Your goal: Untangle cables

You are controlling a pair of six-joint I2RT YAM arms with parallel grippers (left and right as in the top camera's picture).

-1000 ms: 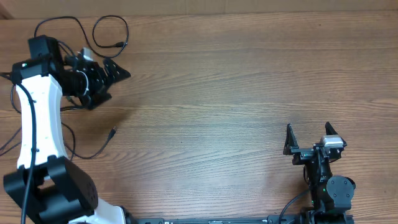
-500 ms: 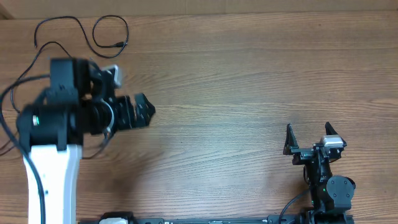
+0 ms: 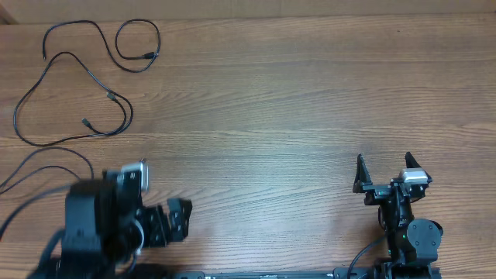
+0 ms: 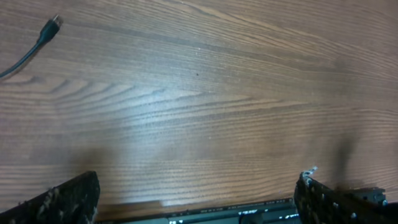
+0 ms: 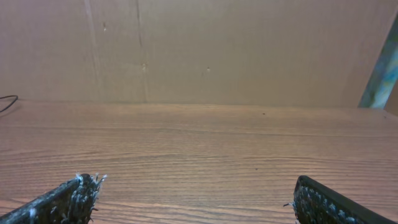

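Table point(image 3: 294, 101) carries only the cables: left gripper point(image 3: 178, 222) above its front left and right gripper point(image 3: 385, 172) above front right, both with jaws spread apart and empty; cables point(image 3: 111, 95) lie in loose separate curves at the far-left corner, one reaching close to the left gripper.

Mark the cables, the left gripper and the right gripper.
cables point(image 3: 109, 95), overhead view, on a small plug along the cord.
left gripper point(image 3: 180, 219), overhead view, midway between its open fingertips.
right gripper point(image 3: 384, 159), overhead view, midway between its open fingertips.
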